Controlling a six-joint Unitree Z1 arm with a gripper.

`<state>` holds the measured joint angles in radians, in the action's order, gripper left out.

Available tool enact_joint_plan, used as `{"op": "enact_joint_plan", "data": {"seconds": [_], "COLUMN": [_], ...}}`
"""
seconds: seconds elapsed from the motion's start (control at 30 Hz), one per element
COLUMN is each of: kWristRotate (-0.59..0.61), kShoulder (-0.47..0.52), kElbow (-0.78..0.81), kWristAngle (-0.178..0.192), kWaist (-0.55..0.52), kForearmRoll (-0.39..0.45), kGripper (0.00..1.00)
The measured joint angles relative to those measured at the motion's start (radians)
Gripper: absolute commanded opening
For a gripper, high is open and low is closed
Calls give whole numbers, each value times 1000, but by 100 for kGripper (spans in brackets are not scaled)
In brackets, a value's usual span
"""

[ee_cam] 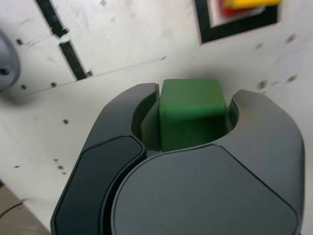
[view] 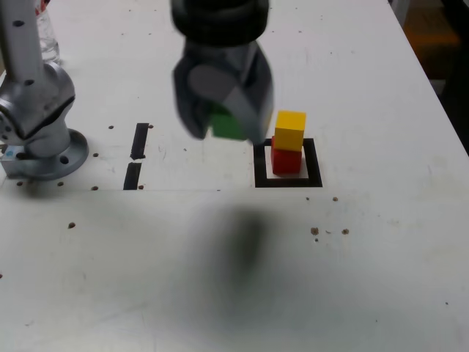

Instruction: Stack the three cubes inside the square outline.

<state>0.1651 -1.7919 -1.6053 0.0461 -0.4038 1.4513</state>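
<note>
Green cube [ee_cam: 191,113] sat clamped in the gripper [ee_cam: 193,122]; lowered off-centre, it could have knocked the yellow cube [view: 290,130] off the red cube [view: 286,160].

I note the gripper [ee_cam: 193,110] shells are smooth, matt dark plastic. The green cube [ee_cam: 191,113] looks matt; the table [view: 366,293] is white, speckled, lightly scuffed.

Green cube [ee_cam: 191,113], yellow cube [view: 290,130], red cube [view: 286,160], black square outline [view: 288,180].
</note>
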Motion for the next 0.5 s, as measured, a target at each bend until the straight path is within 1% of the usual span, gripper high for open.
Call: {"op": "enact_joint_plan", "data": {"seconds": [0.17,0.23,0.5], "kWristRotate": [-30,-55,-89], "kShoulder": [-21,-39,-94], "kElbow": [-30,-51,-80], "kWristAngle": [0,-2,-14], "kWaist": [74,118,163], "kForearmRoll": [-10,-27,-72], "kGripper": [10,10,10]}}
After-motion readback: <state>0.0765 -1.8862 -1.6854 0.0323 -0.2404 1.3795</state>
